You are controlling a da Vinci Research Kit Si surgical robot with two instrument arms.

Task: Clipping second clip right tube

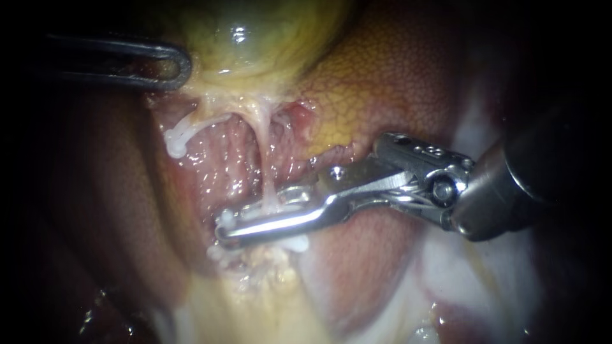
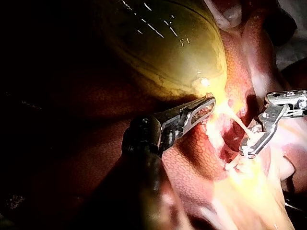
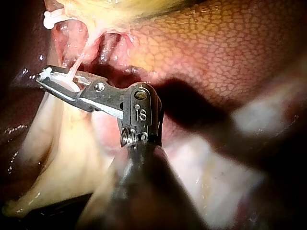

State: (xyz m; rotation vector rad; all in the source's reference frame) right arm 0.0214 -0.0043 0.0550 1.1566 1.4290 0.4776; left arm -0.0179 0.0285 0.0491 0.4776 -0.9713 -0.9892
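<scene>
The right tube (image 1: 266, 162) runs down from the yellow-green gallbladder (image 1: 255, 32) as a thin pale strand. My right instrument (image 1: 224, 226) comes in from the right, its long jaws lying across the tube's lower end. The jaws are shut on a white clip (image 1: 255, 215) that sits around the tube. Just below the jaws another white clip (image 1: 295, 243) shows on the same strand. The right wrist view shows the tube entering between the jaws (image 3: 45, 79). My left instrument (image 1: 182, 65) is shut on the gallbladder's lower edge, as also shown in the left wrist view (image 2: 208, 104).
The left tube (image 1: 204, 124) curves off to the left and carries a white clip (image 1: 174, 143) at its end. Mottled liver (image 1: 395, 70) lies behind and to the right. Pale fatty tissue (image 1: 268, 274) spreads below the clips.
</scene>
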